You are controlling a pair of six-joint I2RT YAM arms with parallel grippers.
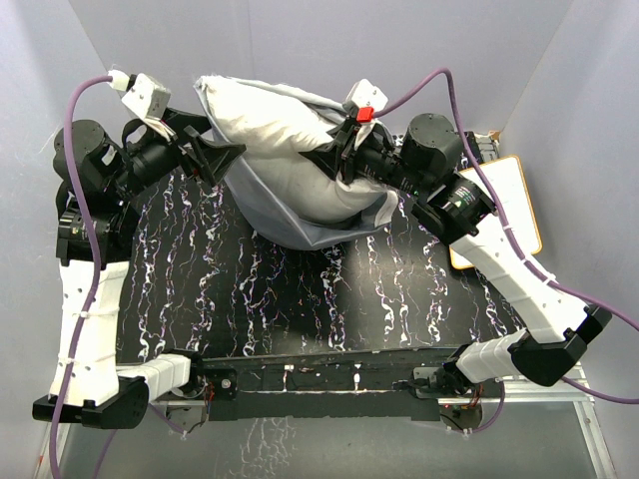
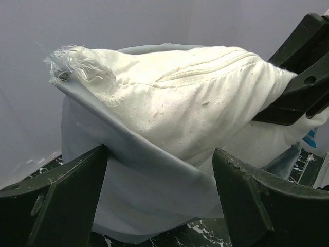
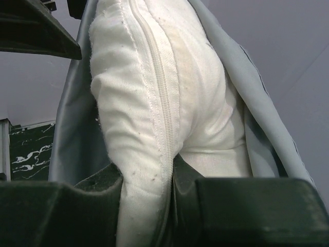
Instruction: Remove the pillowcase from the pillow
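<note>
Black desk (image 1: 300,299) veined with white, walled by plain pale grey-lilac panels (image 1: 399,35) at 9, 12 and 3 o'clock; an orange-rimmed whiteboard (image 1: 521,195) lies at its 3 o'clock edge; soft even light

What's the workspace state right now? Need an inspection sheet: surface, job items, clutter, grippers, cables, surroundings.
Surface: black marbled table, front half bare.
Job's things: off-white pillow partly out of the grey pillowcase, which wraps its lower part; one frayed pillow corner and the zip seam are exposed.
Clutter: whiteboard at the table's right edge.
Grippers: left gripper open, facing the pillowcase, gripping nothing; right gripper shut on the pillow at the zip seam.
Cables: purple cables loop from both wrists, off the fabric.
Surroundings: plain grey walls.
</note>
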